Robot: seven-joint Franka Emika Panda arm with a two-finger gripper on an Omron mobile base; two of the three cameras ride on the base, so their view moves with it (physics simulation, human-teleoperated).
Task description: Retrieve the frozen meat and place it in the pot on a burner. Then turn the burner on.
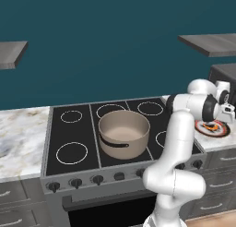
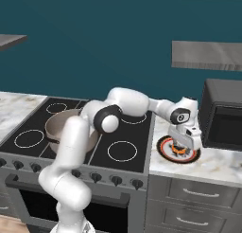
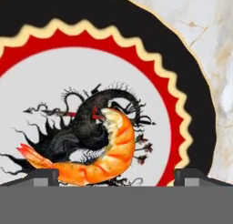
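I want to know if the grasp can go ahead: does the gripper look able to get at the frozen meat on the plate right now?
Probably yes. The gripper hangs right over the plate with its jaws wide open, and the frozen meat lies uncovered between the fingertips; nothing stands in between.

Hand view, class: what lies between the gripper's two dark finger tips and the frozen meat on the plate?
Nothing. The open gripper hangs just above the frozen meat, which lies on the plate.
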